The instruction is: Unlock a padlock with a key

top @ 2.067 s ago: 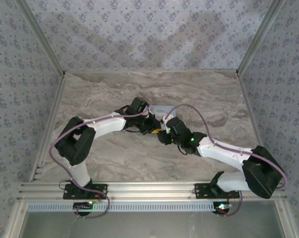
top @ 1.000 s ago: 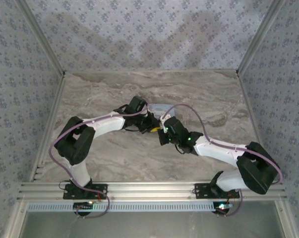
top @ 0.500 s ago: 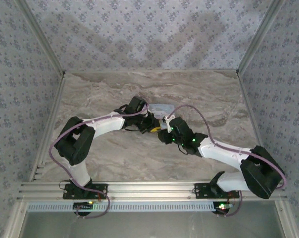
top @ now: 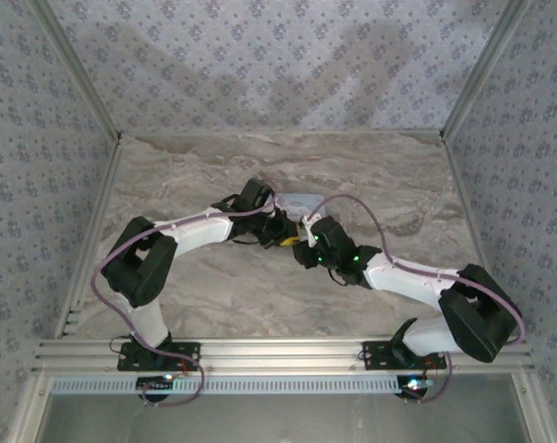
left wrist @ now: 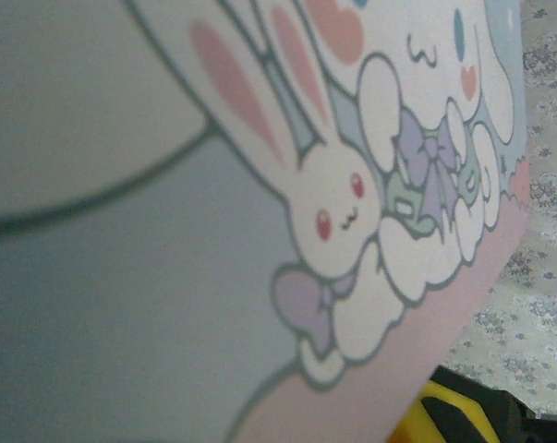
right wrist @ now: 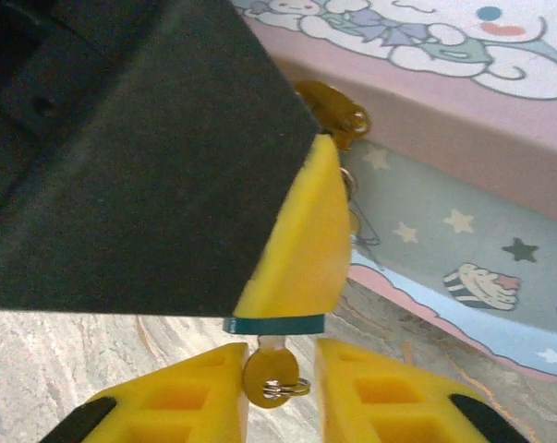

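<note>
My left gripper (top: 282, 234) reaches to the middle of the marble table (top: 195, 295) and sits against the near side of the pale blue cartoon tin (top: 301, 200). Its jaws are pressed almost together on the padlock (right wrist: 273, 324). From my right wrist I see only 1 of its yellow fingers (right wrist: 301, 240), under the black gripper body. The padlock shows there as a thin dark bluish-grey strip right at that finger's tip, so little of the lock itself can be made out. It hangs just in front of the tin's side wall, below a brass clasp (right wrist: 338, 111) on the tin's edge.

My right gripper (right wrist: 280, 369) comes in from the right, and its tips meet the left gripper's tips from below in the wrist view. Its jaws stand a narrow way apart. The key (right wrist: 271, 378) stands upright between the 2 yellow pads, with its round brass bow down in the gap and its pale blade running straight up into the underside of the padlock. The bow lies against my left-hand pad (right wrist: 195, 397). A small wire ring (right wrist: 297, 386) threaded through the bow pokes toward the other pad, and a sliver of space shows on that side, so the jaws are not clamped on the key.

From my left wrist, the tin's printed face, with white rabbits and a pink border, lies very close and tilted.
</note>
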Controlling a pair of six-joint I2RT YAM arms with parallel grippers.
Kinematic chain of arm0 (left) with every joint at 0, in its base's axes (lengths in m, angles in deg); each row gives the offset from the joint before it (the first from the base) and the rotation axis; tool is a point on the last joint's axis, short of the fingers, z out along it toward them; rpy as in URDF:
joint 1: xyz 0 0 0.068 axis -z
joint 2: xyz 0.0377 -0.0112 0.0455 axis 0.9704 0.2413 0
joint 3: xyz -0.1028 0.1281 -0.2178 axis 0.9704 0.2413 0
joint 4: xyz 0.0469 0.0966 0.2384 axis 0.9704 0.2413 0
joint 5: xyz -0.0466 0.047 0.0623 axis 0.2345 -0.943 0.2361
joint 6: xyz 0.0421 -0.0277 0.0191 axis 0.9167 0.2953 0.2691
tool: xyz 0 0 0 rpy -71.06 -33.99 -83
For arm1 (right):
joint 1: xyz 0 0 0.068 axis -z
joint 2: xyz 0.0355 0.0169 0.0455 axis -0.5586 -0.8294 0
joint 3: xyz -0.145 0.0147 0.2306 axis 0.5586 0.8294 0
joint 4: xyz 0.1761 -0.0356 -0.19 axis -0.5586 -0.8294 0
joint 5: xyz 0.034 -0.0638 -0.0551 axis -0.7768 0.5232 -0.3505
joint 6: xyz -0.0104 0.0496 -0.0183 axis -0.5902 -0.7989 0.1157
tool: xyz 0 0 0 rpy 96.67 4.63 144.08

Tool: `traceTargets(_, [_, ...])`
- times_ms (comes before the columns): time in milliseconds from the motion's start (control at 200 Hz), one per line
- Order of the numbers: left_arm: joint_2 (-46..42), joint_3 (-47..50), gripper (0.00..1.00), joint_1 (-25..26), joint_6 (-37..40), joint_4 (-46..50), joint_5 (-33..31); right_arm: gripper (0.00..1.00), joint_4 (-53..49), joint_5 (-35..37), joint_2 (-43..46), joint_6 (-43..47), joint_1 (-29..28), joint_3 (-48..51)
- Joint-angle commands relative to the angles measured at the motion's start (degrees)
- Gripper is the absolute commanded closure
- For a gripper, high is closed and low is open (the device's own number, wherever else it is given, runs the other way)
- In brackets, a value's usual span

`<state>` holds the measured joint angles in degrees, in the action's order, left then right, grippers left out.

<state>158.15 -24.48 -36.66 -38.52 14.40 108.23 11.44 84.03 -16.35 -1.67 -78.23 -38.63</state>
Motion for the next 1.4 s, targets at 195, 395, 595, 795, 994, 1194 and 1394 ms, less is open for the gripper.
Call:
traceTargets(195, [-0.4, -1.7, 1.0, -0.1, 0.0, -0.4, 2.9, 1.0, 1.5, -2.6, -0.9, 0.3, 1.1, -1.1])
traceTargets(395, [-0.2, -1.4, 1.0, -0.1, 0.1, -0.4, 2.9, 0.98, 3.4, -5.1, -0.4, -1.5, 2.3, 0.5])
traceTargets(595, [-0.2, 0.2, 0.95, -0.2, 0.9, 0.7, 1.0, 0.66, 2.6, -3.3, 3.1, -2.1, 2.1, 3.2])
traceTargets(795, [0.1, 4.2, 0.92, 0.1, 0.5, -0.8, -1.3, 0.64, 1.3, -1.4, 9.1, -3.4, 3.1, 7.0])
traceTargets(994, [1.1, 5.8, 0.84, 0.8, 0.3, -1.5, -2.9, 0.63, 0.5, -1.1, 10.5, -3.8, 3.4, 8.4])
traceTargets(1194, [-0.7, 6.0, 0.73, 1.0, 0.5, -0.7, -4.0, 0.63, 0.4, -1.1, 10.6, -4.3, 3.4, 9.0])
traceTargets(1394, [-1.3, 6.5, 0.74, 1.0, 1.0, 0.5, -4.5, 0.64, 0.0, -1.4, 10.8, -4.2, 3.3, 9.1])
